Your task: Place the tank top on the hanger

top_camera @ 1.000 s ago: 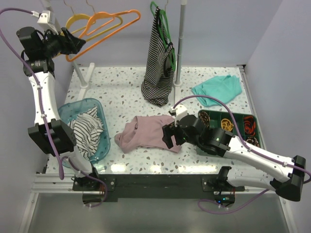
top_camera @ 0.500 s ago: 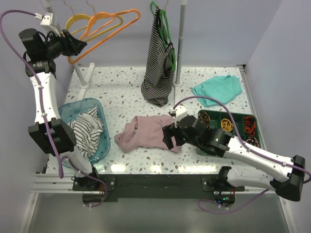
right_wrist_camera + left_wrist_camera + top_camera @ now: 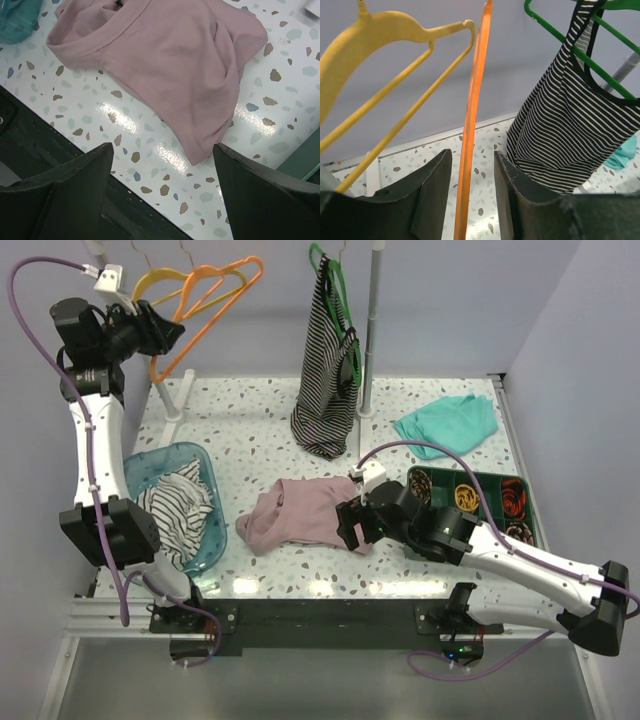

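Note:
The pink tank top (image 3: 300,512) lies crumpled on the table's near middle, and it fills the upper part of the right wrist view (image 3: 165,60). My right gripper (image 3: 350,525) hovers open over its near right corner (image 3: 162,165), with nothing between the fingers. The orange hanger (image 3: 205,300) hangs on the rail at the back left. My left gripper (image 3: 165,332) is raised to it. In the left wrist view the hanger's thin bar (image 3: 472,125) runs between the two fingers (image 3: 472,170), with a gap on each side.
A yellow hanger (image 3: 160,282) hangs just left of the orange one. A striped top on a green hanger (image 3: 328,370) hangs by the rack pole (image 3: 372,330). A teal cloth (image 3: 447,422) lies back right. Blue basket (image 3: 200,465) at left, green tray (image 3: 480,480) at right.
My left gripper's jaws have narrowed around the orange hanger's bar, and the hanger has swung a little to the left. The right arm and the tank top have not moved.

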`<move>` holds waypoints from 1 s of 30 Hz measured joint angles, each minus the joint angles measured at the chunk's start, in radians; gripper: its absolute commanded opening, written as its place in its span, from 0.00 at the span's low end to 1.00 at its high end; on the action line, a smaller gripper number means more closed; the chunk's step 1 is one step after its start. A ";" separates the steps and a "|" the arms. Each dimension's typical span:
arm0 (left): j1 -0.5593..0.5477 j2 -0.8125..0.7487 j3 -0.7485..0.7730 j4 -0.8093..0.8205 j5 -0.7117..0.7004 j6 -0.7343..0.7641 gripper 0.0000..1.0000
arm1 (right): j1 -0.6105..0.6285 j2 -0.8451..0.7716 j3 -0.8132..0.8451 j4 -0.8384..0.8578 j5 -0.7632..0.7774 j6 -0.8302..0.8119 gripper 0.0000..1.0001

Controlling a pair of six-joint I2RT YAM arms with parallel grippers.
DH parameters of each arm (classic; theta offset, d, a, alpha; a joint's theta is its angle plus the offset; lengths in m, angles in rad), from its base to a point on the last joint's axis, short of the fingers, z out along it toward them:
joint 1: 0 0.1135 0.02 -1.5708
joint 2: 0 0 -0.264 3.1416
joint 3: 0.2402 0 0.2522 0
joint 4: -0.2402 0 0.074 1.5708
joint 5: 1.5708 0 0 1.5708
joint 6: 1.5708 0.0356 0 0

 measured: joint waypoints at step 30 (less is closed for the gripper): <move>-0.144 -0.019 0.066 -0.089 -0.363 0.138 0.00 | 0.000 -0.018 -0.002 0.000 0.002 0.013 0.85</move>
